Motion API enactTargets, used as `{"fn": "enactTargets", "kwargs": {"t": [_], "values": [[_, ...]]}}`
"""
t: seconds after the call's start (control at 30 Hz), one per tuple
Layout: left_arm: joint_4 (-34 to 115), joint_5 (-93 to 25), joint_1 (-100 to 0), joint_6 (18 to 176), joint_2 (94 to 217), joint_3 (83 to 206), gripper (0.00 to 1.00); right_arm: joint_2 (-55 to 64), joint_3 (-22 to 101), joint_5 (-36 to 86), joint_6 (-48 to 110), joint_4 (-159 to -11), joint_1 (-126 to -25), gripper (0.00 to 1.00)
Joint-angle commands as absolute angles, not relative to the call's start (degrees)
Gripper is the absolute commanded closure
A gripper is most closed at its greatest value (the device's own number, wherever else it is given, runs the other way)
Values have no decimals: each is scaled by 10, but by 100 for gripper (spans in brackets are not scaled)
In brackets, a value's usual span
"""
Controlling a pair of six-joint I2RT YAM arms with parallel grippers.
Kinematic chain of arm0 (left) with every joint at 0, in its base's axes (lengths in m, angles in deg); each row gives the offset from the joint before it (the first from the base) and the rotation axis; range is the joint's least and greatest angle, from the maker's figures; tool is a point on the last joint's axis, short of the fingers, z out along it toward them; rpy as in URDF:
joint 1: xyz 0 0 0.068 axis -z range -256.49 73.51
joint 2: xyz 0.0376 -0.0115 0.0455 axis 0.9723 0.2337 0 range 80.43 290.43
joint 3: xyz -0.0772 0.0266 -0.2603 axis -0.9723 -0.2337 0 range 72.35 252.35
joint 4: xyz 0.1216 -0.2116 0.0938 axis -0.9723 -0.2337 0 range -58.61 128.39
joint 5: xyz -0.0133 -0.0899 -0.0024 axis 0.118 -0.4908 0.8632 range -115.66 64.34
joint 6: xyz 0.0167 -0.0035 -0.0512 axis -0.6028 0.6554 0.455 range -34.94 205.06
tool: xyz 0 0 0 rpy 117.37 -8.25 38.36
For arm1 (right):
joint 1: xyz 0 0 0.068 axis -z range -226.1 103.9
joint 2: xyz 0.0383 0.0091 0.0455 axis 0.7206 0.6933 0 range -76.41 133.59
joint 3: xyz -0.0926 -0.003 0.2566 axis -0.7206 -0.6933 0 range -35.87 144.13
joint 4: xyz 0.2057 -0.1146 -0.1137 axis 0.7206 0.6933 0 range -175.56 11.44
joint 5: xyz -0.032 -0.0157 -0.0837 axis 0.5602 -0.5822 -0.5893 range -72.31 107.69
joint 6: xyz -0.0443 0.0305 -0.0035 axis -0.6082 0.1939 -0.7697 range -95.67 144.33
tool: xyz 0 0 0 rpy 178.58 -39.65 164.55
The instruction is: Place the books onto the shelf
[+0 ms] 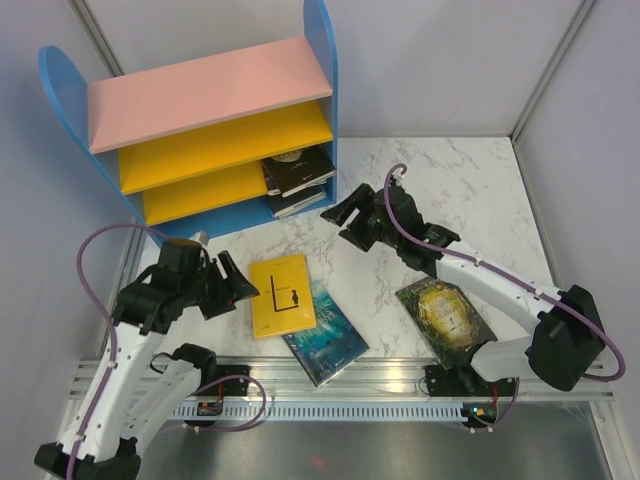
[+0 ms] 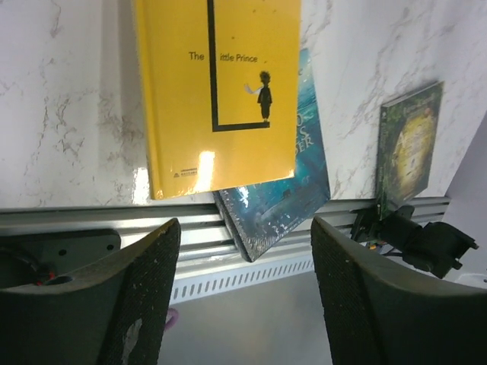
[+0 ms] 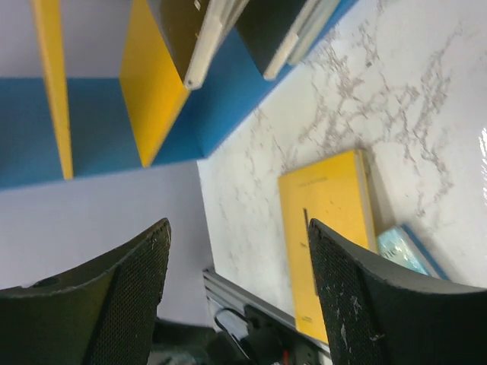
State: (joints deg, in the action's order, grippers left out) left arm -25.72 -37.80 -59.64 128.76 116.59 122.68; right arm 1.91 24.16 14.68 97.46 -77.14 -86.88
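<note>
White marbled table in a grey-walled booth, with the blue-sided shelf at the far left. A few dark books already lie in the right ends of its two lower compartments. Three books lie flat on the near half of the table: a yellow book, a teal book partly under its right near corner, and a green-gold book well apart to the right.

The left gripper hangs just left of the yellow book, jaws spread and empty. The right gripper hangs near the shelf's right end, also spread and empty.

The yellow book is probably the next pick. It is thin and flat, so a grip from above would likely slip. The corner resting on the teal book is the better hold, with one finger slid beneath it. The teal book may drag along.

The yellow cover reads "The Little Prince". The lettering on the teal cover is partly hidden, and that on the green-gold cover is too small to read.
</note>
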Motion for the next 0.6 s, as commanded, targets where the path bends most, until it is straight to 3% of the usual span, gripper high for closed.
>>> {"fn": "enactTargets", "kwargs": {"t": [0.0, 0.07, 0.13, 0.57], "values": [[-236, -397, -598, 1253, 1247, 1240, 26, 15, 200, 224, 919, -783, -873, 22], [-221, -402, -598, 1251, 1275, 1229, 19, 40, 190, 293, 904, -795, -872, 21], [-182, -419, -598, 1257, 1304, 1198, 19, 65, 185, 356, 893, -798, -875, 22], [-41, -367, -598, 1311, 1384, 1093, 18, 183, 220, 396, 838, -804, -908, 23]]}}
